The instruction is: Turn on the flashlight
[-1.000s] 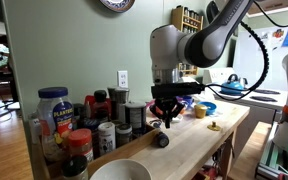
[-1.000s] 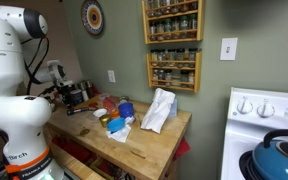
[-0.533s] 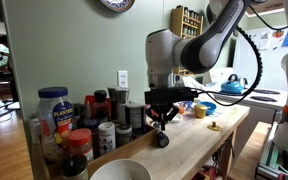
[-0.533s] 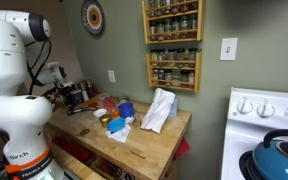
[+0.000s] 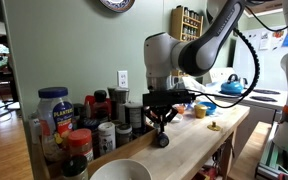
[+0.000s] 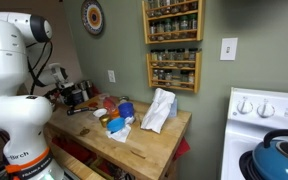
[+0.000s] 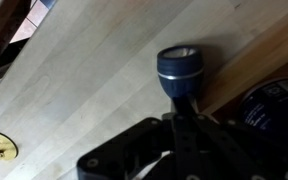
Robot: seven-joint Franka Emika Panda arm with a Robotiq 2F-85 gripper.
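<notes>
Black flashlight (image 7: 179,65) lies on the counter (image 7: 94,70), its lens not visibly glowing (so I judge it unlit). Your claw (image 5: 162,126), tips pressed together, hangs right over it; the switch press remains.

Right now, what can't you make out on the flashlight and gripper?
- Switch: wrist view, rear of the flashlight hidden under the blurred gripper.
- Grip: in an exterior view the gripper is too small to tell open or shut.
- Lit or not: lens only pale, unclear.
</notes>
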